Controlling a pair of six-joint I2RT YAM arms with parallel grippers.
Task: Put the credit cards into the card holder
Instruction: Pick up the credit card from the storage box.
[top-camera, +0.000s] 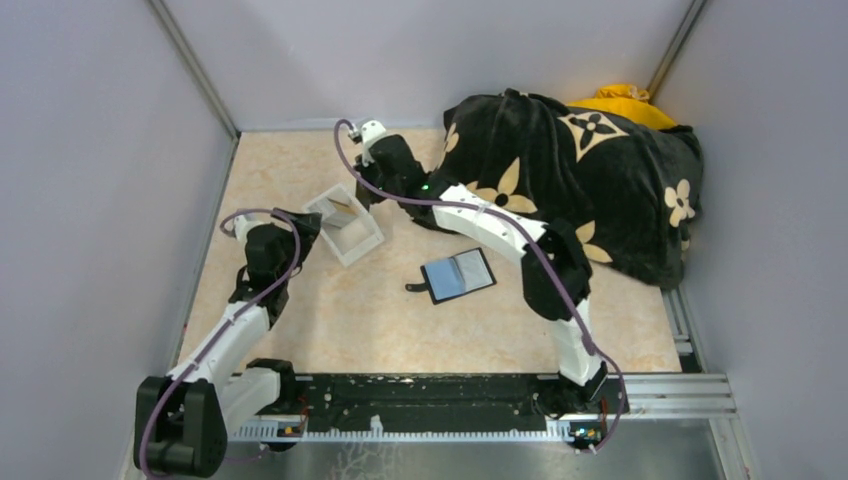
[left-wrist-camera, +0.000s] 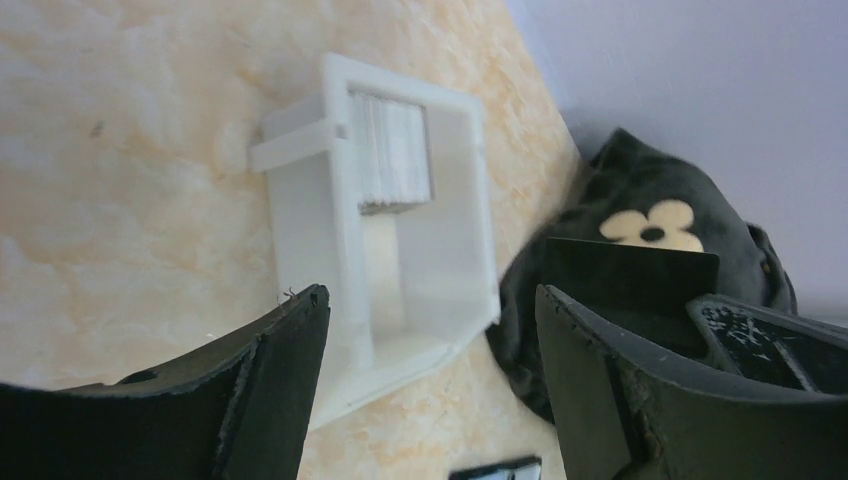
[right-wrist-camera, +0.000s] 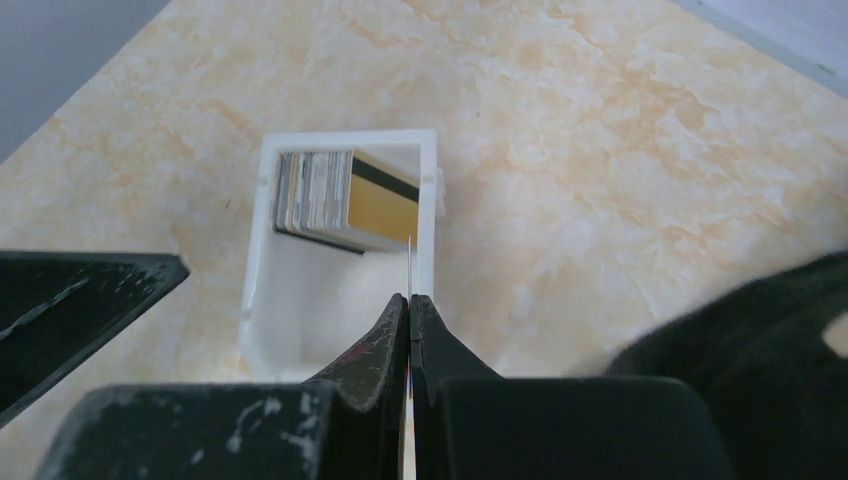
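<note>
The card holder (top-camera: 458, 275) lies open on the table, black with a grey lining; its edge shows in the left wrist view (left-wrist-camera: 495, 468). A stack of credit cards (right-wrist-camera: 325, 197) stands on edge in a white plastic box (top-camera: 345, 228). My right gripper (right-wrist-camera: 410, 300) is shut on one thin card (right-wrist-camera: 410, 262), seen edge-on, just above the box's near right wall. In the left wrist view that card (left-wrist-camera: 630, 277) looks dark, held up to the right of the box (left-wrist-camera: 310, 210). My left gripper (left-wrist-camera: 428, 300) is open and empty at the box's left side.
A big black flower-patterned cushion (top-camera: 580, 180) fills the back right, with a yellow item (top-camera: 620, 100) behind it. Grey walls close in the left, back and right. The left gripper's finger (right-wrist-camera: 80, 300) sits close to the box's left side.
</note>
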